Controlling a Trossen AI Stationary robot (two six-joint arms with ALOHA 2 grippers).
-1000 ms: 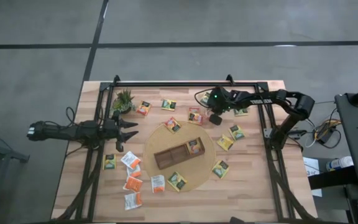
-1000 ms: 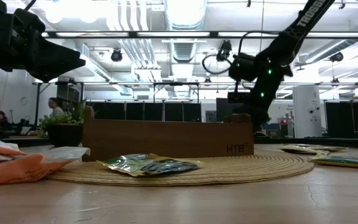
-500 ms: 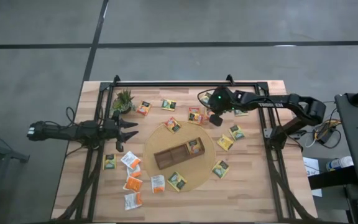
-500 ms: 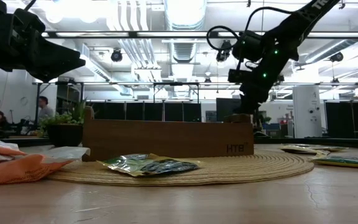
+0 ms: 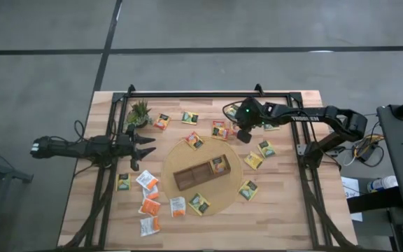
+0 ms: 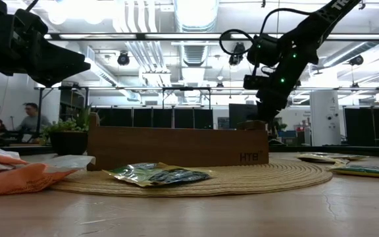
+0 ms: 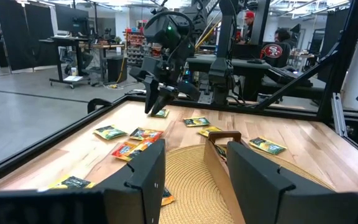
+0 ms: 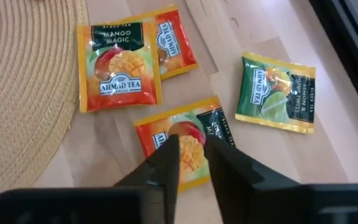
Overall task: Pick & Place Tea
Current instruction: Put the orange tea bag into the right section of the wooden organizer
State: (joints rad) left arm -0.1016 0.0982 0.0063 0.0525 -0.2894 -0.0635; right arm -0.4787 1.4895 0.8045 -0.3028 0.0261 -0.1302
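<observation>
Right gripper [image 8: 191, 155] hangs near the desk's far edge, jaws slightly parted, empty, directly over a mango sachet [image 8: 185, 146] lying askew.

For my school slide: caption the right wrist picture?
Right gripper hovers over an orange mango tea sachet on the table.

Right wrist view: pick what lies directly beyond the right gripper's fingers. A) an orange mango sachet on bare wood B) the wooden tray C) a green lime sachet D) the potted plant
A: the right gripper hangs right above an orange mango sachet lying on the bare table, beside the woven mat.
</observation>
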